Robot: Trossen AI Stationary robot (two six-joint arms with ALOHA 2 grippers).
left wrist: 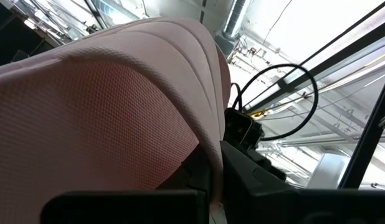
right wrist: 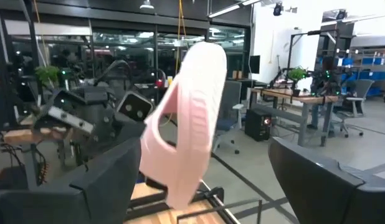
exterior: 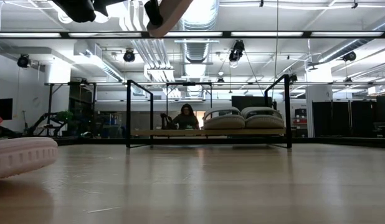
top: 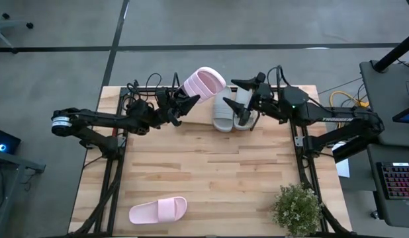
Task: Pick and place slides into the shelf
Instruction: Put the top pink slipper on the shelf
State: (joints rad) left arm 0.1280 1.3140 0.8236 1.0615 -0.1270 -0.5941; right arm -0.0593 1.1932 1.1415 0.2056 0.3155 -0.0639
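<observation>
Pink slide [top: 203,83] raised, clamped in left fingers [top: 184,106], right fingers [top: 236,94] spread

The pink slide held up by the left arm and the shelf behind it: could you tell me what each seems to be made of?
The pink slide, shut in the left pincer, looks like soft moulded foam: matte, thick-walled, with a fine dimpled texture and ridged grooves. The shelf appears to be a pale wood board on thin black uprights, probably metal, though the finish is hard to judge.
</observation>
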